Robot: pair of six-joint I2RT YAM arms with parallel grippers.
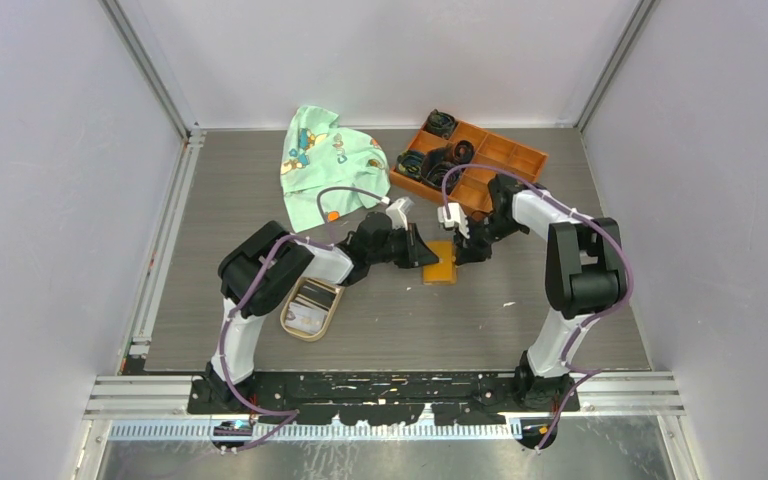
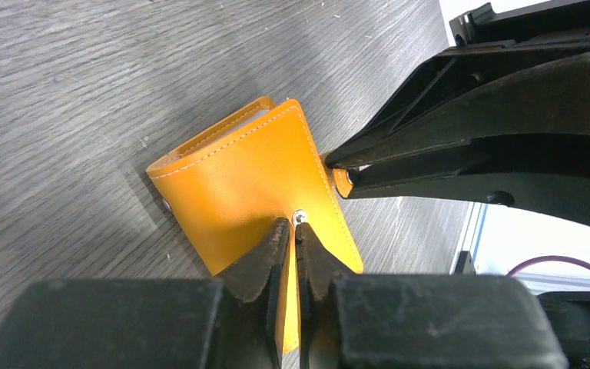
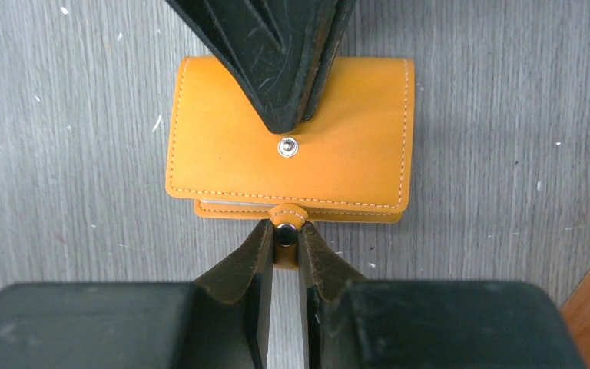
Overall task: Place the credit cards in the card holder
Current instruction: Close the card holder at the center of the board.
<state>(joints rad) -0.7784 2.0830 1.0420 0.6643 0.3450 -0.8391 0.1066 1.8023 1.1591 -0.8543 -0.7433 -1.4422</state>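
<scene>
At the left of the bench (image 1: 230, 200), a tan oval dish (image 1: 300, 335) is sitting just beside the left arm (image 1: 260, 265). The credit cards (image 1: 313, 298) are lying stacked inside it, with dark and pale prints showing. Further back, a mint-green printed cloth (image 1: 320, 160) is lying crumpled on the grey wood-grain surface. The left arm is reaching toward the middle, and the left fingers (image 2: 278, 240) are shut and pressing on top of the card holder (image 3: 223, 146) — from the left wrist view a strip of orange leather is showing through the gap between them, right at the metal snap stud (image 3: 287, 146) on the cover. The card holder is lying folded on the bench in the middle, between the two arms and well apart from the dish. Its stitched orange cover is facing up, with a second orange layer and a pale sliver peeking out under the edge nearest the right arm (image 1: 580, 265). On that side, the right fingers (image 3: 255, 250) are gripping the small snap tab (image 3: 286, 210) that is sticking out from the card holder — the tab's dark button is sitting between them, off the stud. The two sets of fingers are facing each other tip to tip across the cover. Further back on the right, an orange compartmented tray (image 1: 535, 152) is resting at an angle, holding dark coiled items (image 1: 440, 123) in several of its sections
</scene>
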